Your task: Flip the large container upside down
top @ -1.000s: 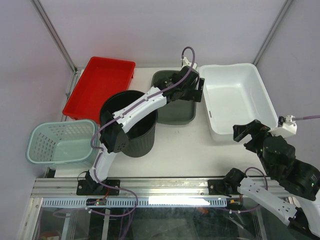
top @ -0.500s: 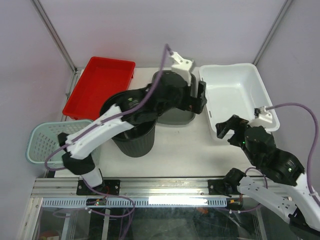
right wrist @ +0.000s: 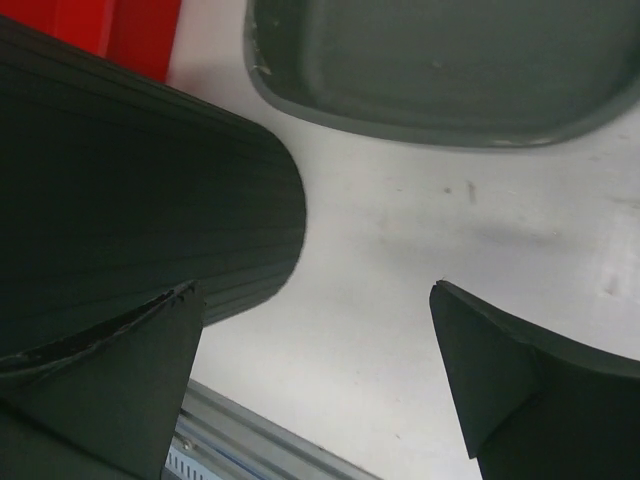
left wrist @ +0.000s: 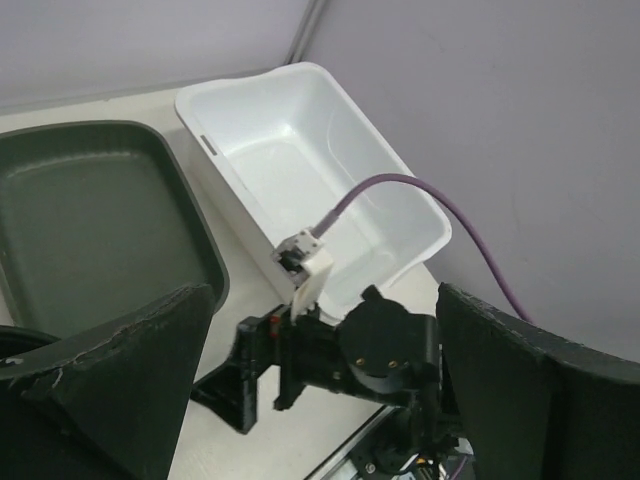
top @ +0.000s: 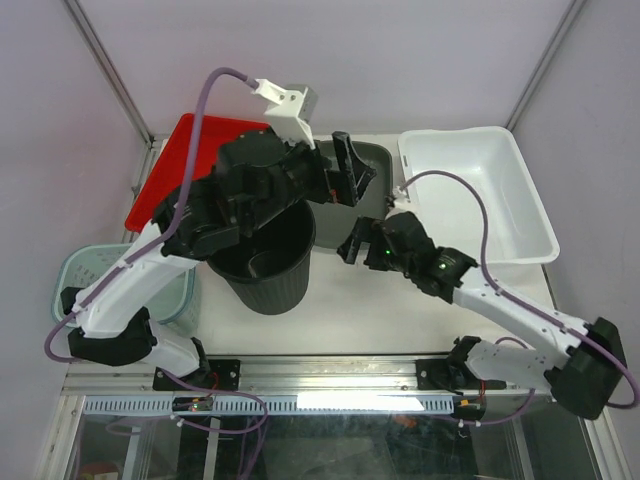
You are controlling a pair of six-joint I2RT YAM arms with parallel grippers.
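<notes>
Two claws, both spread wide and holding nothing. My left claw (top: 350,180) hangs above the grey tray (left wrist: 90,210). My right claw (top: 357,242) sits low beside the black bin (top: 265,275), just clear of its wall.

I take that bin for the large container, though the white tub (top: 470,190) is roomy too. The bin stands upright on the worktop (top: 400,310), mouth up, left of centre, with the red tray (top: 165,175) behind it.

It looks like thin ribbed plastic, so I'd expect it to be light and fairly stiff, with a rim that gives a little. It seems empty. My pick for a hold is the rim, one finger inside and one outside, with the ribs helping against slip.

Counting now: one bin, one white tub, one grey tray, one red tray, one pale green basket (top: 80,272).
</notes>
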